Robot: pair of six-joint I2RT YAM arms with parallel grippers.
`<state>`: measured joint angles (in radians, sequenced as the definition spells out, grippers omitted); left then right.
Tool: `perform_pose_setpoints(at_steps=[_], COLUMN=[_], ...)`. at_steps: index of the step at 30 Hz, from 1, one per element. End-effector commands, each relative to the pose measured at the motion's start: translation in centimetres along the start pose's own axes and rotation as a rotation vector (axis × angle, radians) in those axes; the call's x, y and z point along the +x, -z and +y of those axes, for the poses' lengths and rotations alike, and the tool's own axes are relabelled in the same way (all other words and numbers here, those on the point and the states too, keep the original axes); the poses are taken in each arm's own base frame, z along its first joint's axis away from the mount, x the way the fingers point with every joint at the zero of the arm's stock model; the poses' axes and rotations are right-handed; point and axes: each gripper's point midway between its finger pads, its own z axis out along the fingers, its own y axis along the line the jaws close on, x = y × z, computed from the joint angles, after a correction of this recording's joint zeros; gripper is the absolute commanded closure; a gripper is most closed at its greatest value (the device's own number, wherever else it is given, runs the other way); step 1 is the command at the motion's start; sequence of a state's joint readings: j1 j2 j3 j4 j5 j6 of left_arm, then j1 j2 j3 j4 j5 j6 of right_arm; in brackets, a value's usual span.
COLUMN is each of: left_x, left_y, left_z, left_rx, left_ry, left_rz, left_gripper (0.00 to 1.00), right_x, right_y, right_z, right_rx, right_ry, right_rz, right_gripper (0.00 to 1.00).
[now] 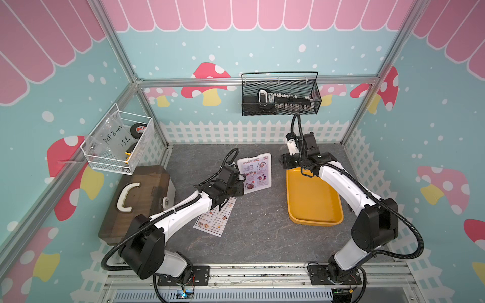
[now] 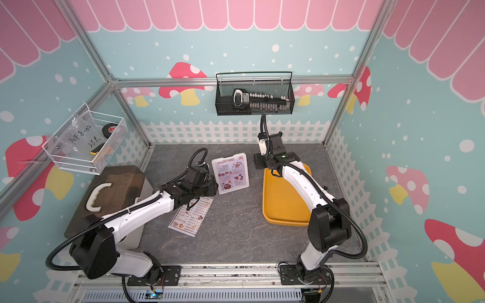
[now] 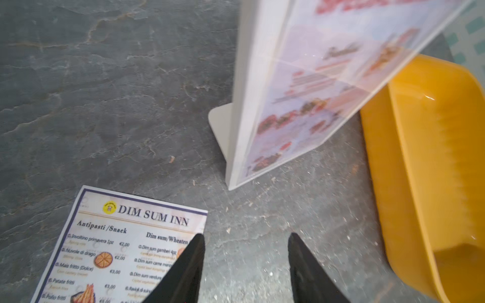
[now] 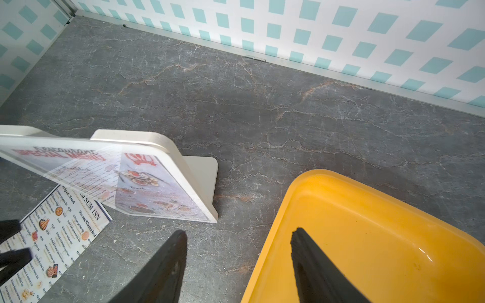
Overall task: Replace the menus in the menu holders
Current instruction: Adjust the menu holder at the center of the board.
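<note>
Menu holder upright on desk, SPECIAL MENU sheet inside. DIM SUM INN menu flat just beside holder. Left gripper spread, empty, near holder. Right gripper spread, empty, beside holder, at yellow tray rim.

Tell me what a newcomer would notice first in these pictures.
The yellow tray on the right side of the table stands out most, with the open right gripper above its far edge. Mid-table, the white holder stands with the Special Menu inside. In front of it the Dim Sum Inn menu lies flat, the open left gripper hovering over its top corner.
</note>
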<state>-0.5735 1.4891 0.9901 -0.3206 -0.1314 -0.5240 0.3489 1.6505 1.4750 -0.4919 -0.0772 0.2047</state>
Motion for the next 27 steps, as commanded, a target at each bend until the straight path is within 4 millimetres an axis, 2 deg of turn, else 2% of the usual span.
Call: perform_pose_setpoints(at_steps=[1, 5, 12, 14, 16, 18, 21, 23, 27], left_x=[-2.6, -4.0, -4.6, -4.0, -3.4, -3.1, -2.3, -1.9, -2.2], left_y=[-2.0, -3.3, -4.0, -3.1, -1.4, 0.2, 0.9, 0.5, -0.9], left_z=[1.2, 1.0, 1.8, 2.6, 4.0, 4.6, 2.5, 0.4, -1.7], left_rx=[-0.008, 0.024, 0.021, -0.04, -0.118, -0.138, -0.027, 0.055, 0.108], left_ry=[0.113, 0.128, 0.146, 0.119, 0.102, 0.083, 0.062, 0.051, 0.059], left_rz=[-0.116, -0.146, -0.134, -0.08, -0.063, -0.047, 0.003, 0.024, 0.026], left_gripper=[0.48, 0.48, 0.48, 0.48, 0.49, 0.49, 0.5, 0.5, 0.49], right_x=[-1.0, -0.4, 0.6, 0.6, 0.6, 0.6, 0.6, 0.6, 0.5], right_y=[0.7, 0.6, 0.3, 0.3, 0.3, 0.3, 0.0, -0.3, -0.3], right_z=[-0.3, -0.7, -1.1, -1.3, -1.4, -1.4, -1.4, -1.7, -2.5], right_rx=[-0.002, 0.0, 0.001, 0.004, 0.005, 0.003, 0.001, 0.007, 0.032], right_ry=[-0.026, -0.037, -0.048, -0.048, -0.047, -0.047, -0.046, -0.048, -0.066], right_rz=[-0.04, -0.029, -0.01, -0.007, -0.008, -0.008, -0.007, -0.004, -0.005], right_gripper=[0.34, 0.34, 0.34, 0.34, 0.34, 0.34, 0.34, 0.34, 0.32])
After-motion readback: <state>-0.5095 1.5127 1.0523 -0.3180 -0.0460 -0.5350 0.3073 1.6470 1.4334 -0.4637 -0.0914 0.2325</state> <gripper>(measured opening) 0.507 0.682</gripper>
